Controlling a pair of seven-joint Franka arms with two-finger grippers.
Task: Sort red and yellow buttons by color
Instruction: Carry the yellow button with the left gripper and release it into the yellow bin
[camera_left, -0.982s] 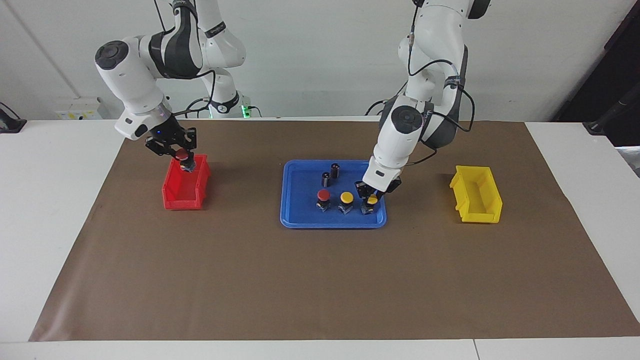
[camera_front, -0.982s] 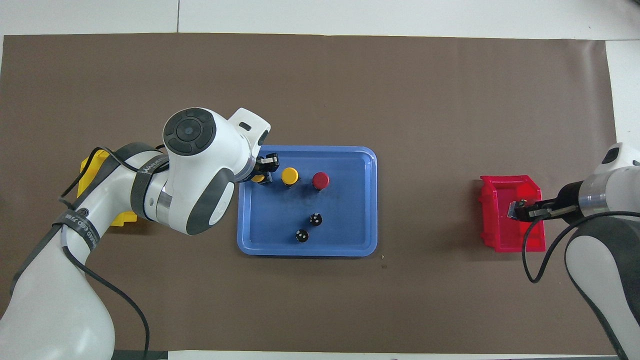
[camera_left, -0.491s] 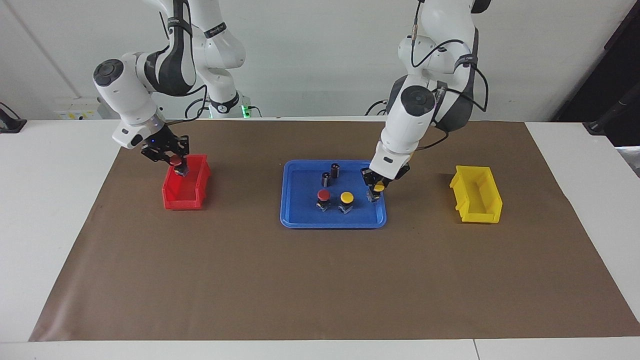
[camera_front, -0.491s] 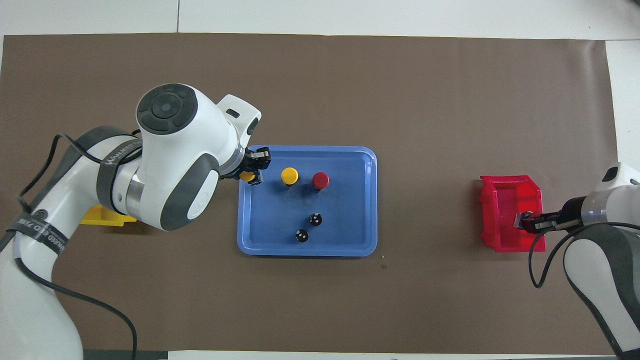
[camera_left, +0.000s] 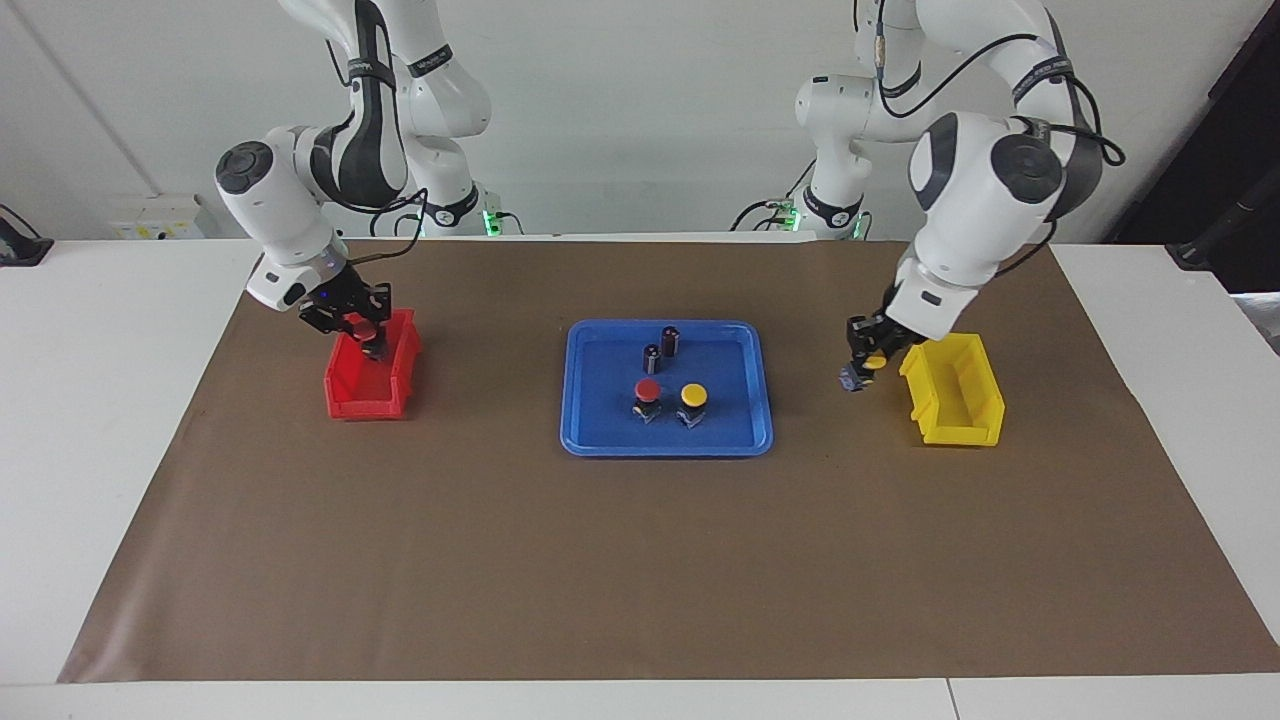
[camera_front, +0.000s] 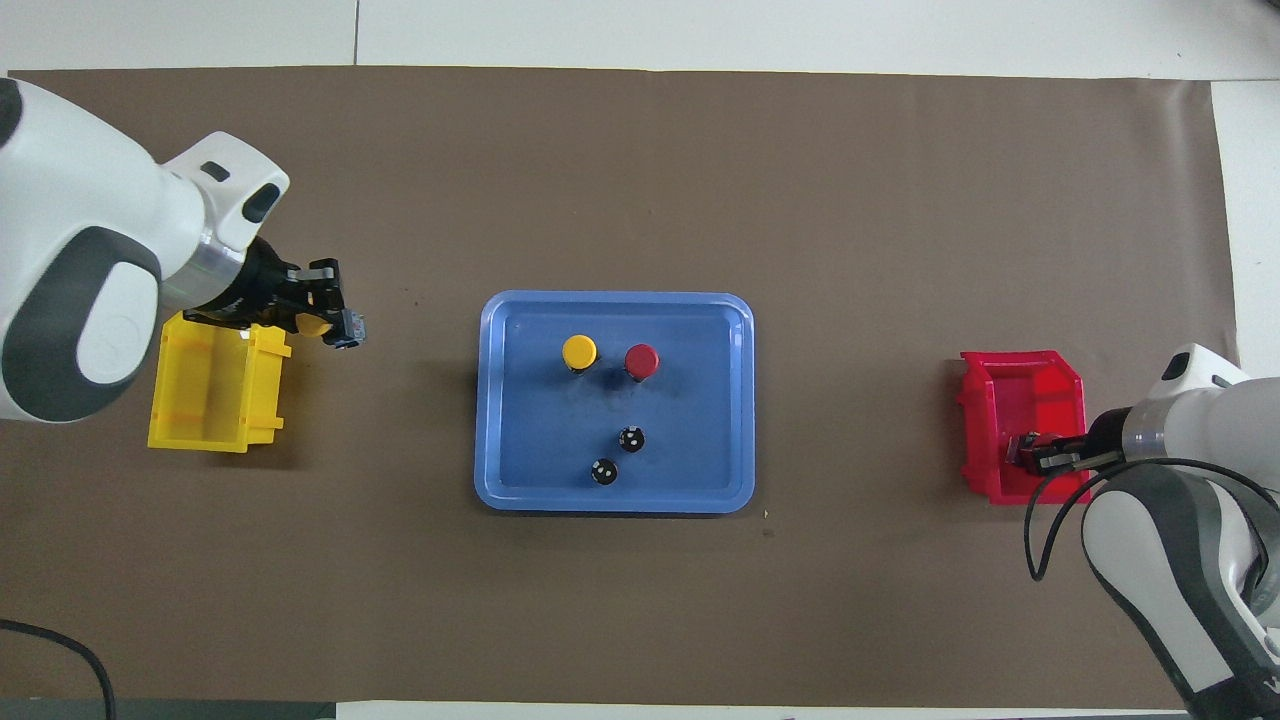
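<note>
A matt brown paper-like sheet (camera_left: 640, 560) is covering the smooth white table (camera_left: 100, 400). At centre frame, the blue tray (camera_left: 585, 435) is looking like smooth, faintly glossy plastic. The red bin (camera_left: 350, 395) at left and the yellow bin (camera_left: 955, 425) at right are showing the same moulded plastic sheen. The arm shells (camera_left: 960, 190) are gleaming as glossy white plastic.

A white table (camera_left: 110, 420) carries a brown paper mat (camera_left: 640, 560) that covers most of its top (white margins show at both ends); on the mat a blue tray (camera_left: 590, 435) sits midway; a red bin (camera_left: 352, 395) stands toward the right arm's end; a yellow bin (camera_left: 975, 400) stands toward the left arm's end, both well apart from the tray.
</note>
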